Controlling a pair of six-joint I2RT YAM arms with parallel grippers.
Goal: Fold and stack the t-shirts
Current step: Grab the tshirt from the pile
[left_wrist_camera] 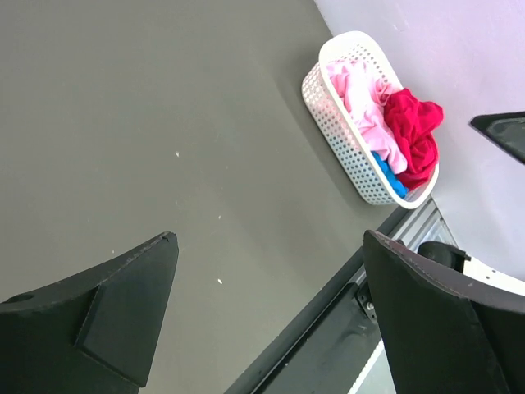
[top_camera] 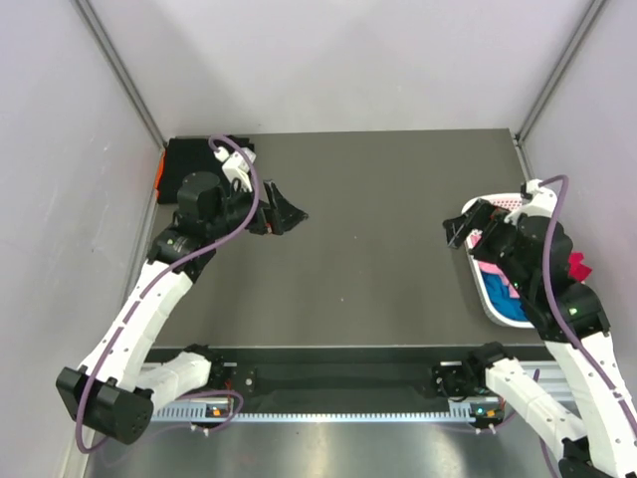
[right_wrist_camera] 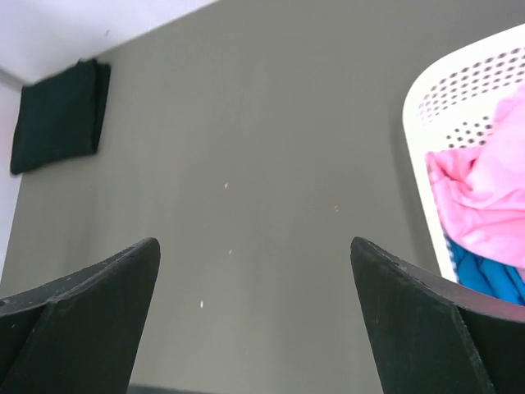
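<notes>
On counter far-left: black shirt folded | basket right: shirts crumpled | left pincer, right pincer: apart, empty | step: fetch next shirt; likely right reaches basket

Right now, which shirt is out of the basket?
The black shirt, lying folded flat at the far left corner of the table; the pink, red and blue ones sit bunched in the white basket.
</notes>
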